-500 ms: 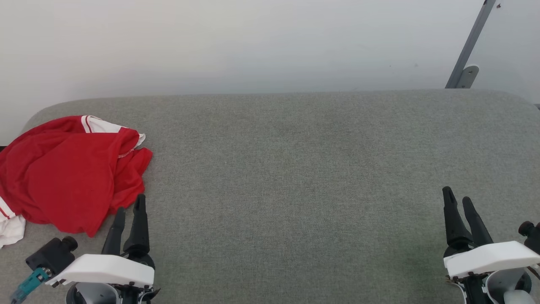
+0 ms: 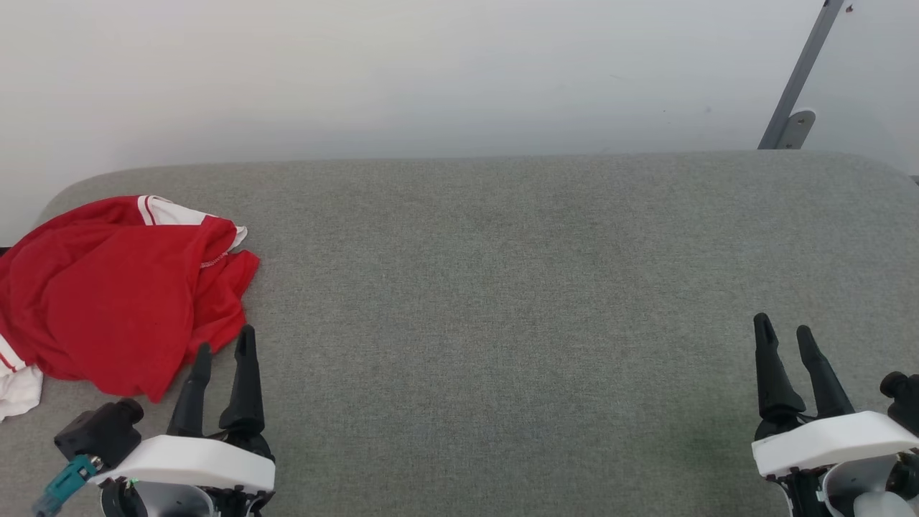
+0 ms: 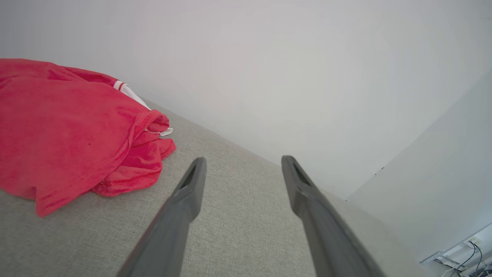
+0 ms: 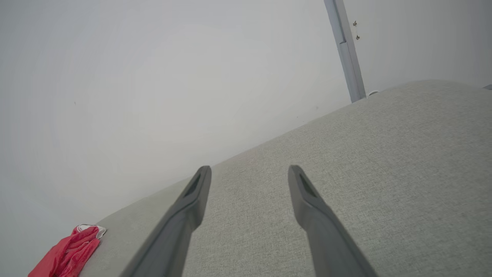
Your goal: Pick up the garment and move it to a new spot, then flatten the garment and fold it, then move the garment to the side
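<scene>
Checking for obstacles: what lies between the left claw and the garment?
Nothing but a short stretch of bare grey cushion separates the open left claw from the crumpled red garment; the left wrist view shows it.

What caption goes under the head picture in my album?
Crumpled red jersey at left of gray fabric surface; left gripper and right gripper open, empty.
</scene>
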Motion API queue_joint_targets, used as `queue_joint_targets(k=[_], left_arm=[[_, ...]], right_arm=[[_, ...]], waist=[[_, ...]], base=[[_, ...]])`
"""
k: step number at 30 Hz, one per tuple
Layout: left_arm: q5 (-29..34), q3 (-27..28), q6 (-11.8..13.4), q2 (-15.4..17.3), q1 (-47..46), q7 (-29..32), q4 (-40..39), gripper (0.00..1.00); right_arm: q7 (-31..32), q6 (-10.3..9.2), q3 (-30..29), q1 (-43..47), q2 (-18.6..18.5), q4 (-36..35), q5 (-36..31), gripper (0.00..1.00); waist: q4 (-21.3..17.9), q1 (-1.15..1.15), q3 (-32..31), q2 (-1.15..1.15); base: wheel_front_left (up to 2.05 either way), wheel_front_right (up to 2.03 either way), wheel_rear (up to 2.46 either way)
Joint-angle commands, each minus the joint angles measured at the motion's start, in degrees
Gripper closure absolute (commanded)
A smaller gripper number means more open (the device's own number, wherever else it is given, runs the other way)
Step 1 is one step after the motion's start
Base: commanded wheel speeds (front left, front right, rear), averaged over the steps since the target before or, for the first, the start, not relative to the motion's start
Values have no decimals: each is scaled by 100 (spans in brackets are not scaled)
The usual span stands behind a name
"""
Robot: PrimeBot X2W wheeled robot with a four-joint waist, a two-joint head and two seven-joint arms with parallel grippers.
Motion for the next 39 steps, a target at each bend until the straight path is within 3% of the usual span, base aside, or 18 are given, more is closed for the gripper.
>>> queue_joint_targets(k=[1, 39], left_arm=[[188, 22, -50, -1, 21, -58, -84, 0], [1960, -143, -182, 8, 179, -561, -289, 0]], right_arm=[[-65, 24, 14, 1, -34, -96, -137, 0], [-573, 29, 173, 139, -157, -308, -2019, 0]], waist=[[0, 0, 0, 0], [3, 0, -6, 0]], base=[[0, 0, 0], [0, 0, 0]])
